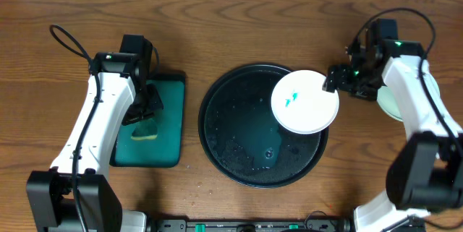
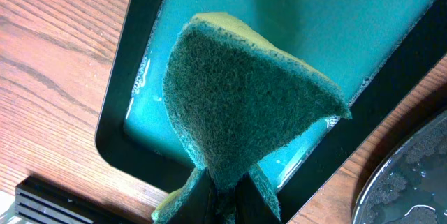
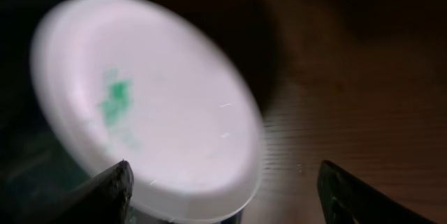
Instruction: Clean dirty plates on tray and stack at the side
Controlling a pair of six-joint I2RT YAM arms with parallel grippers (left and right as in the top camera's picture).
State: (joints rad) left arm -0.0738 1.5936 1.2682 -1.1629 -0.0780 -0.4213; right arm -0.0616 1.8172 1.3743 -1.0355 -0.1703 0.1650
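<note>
One white plate [image 1: 304, 102] with small teal smears lies over the upper right rim of the round black tray [image 1: 231, 131]. In the right wrist view this plate [image 3: 147, 105] fills the left half. My right gripper [image 1: 336, 79] is at the plate's right edge; its jaws [image 3: 223, 165] stand open, wide apart, with the plate's near rim between them. A second, pale-mint plate [image 1: 385, 102] lies on the wood at the far right, mostly hidden under the right arm. My left gripper [image 1: 145, 113] is shut on a green sponge [image 2: 244, 98], above the teal-green rectangular tray.
The teal-green rectangular tray [image 1: 170, 116] sits left of the black tray, with wet film on its floor [image 2: 363, 15]. Water drops cover the black tray's floor [image 2: 412, 175]. Brown wood tabletop [image 1: 217, 22] surrounds everything. A dark rail runs along the front edge.
</note>
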